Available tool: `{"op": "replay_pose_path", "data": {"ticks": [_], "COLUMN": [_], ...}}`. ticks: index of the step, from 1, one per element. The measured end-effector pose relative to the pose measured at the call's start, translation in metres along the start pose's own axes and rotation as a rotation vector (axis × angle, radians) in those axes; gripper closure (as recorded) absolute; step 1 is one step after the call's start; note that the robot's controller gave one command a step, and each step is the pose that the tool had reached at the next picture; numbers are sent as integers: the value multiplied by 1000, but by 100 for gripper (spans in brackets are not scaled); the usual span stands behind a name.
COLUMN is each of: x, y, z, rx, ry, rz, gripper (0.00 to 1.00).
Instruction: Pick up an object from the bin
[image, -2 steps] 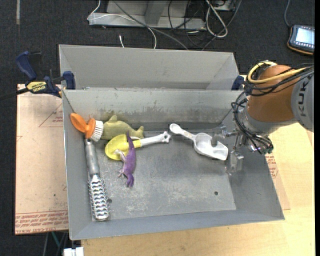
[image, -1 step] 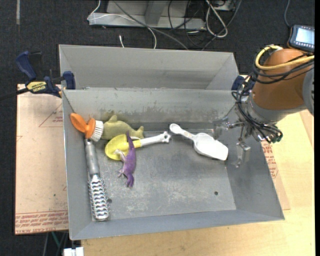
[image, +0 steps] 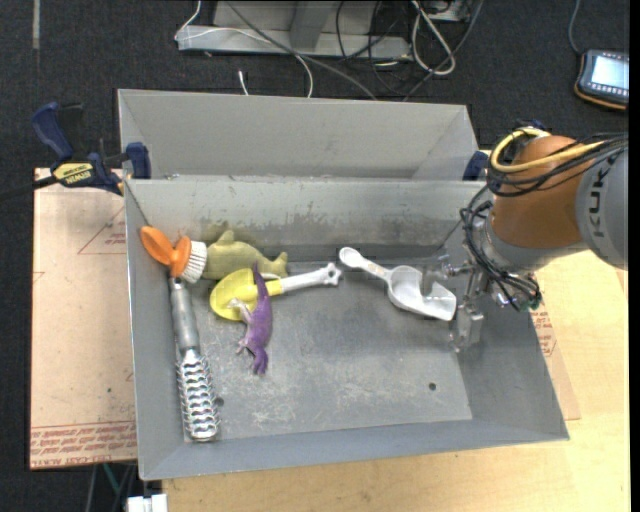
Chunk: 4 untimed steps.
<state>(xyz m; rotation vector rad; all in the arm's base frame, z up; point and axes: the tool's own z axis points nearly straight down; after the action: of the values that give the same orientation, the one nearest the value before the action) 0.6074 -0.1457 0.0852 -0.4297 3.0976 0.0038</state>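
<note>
My gripper (image: 461, 312) is low at the right side of the bin, close to the right wall. Just to its left lies a white plastic scoop (image: 412, 291); the bowl end touches or sits right beside the gripper, and the thin handle points up-left toward the bin's middle. Whether the scoop is held cannot be told from this view.
On the left lie a yellow spoon with a white handle (image: 236, 293), a purple toy lizard (image: 259, 326), a yellow-green soft toy (image: 243, 254), and an orange-capped brush (image: 176, 255) above a metal spring-ended tool (image: 193, 372). The orange-covered arm hangs over the right rim.
</note>
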Motion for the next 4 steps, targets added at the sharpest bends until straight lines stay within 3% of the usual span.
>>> {"op": "replay_pose_path", "data": {"ticks": [1,2,3,4], "x": [-28,-28,-34,-25], "y": [47,47,60,63], "z": [12,12,-58,-145], "rx": [2,2,2,3], "ry": [-9,-9,-14,-14], "rz": [-134,-133,-150,-144], "gripper": [100,100,100,100]}}
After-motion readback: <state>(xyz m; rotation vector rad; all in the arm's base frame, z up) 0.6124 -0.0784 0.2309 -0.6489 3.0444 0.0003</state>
